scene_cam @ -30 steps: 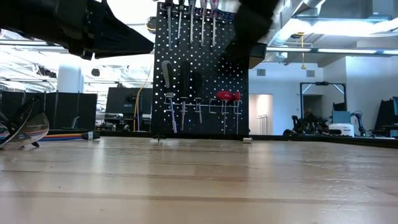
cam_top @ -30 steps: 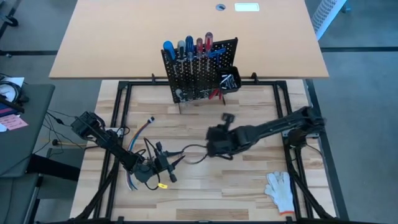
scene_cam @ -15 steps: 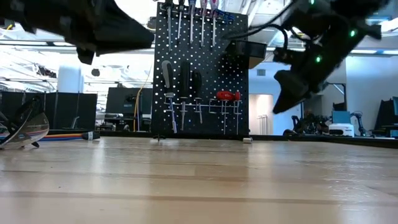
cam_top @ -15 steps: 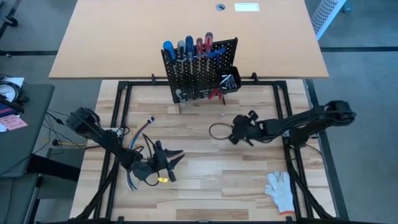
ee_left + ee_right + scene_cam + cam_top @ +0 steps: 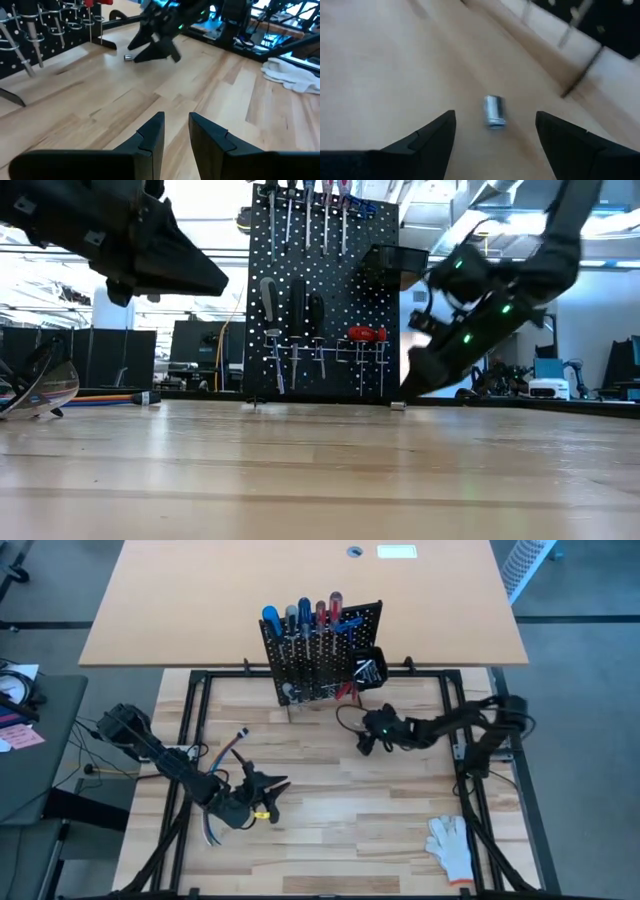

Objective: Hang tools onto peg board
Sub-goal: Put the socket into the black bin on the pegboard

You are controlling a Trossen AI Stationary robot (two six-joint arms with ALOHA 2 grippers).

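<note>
A small silver metal socket bit (image 5: 494, 111) lies on the wooden table (image 5: 400, 810) between the right gripper's (image 5: 495, 131) wide-open, empty fingers, near the black perforated peg board (image 5: 322, 655).

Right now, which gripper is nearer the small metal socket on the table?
Right. The right gripper hovers over the socket, fingers open around it; the left gripper waits far off by the cables.

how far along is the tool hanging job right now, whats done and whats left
Mostly done: screwdrivers stand along the peg board top, more tools plus red-handled pliers hang below. In hand: nothing yet; the right gripper, fingers spread, hovers over a small metal socket lying on the table near the board. Left gripper waits empty over the table's near-left part. Left: that socket.
</note>
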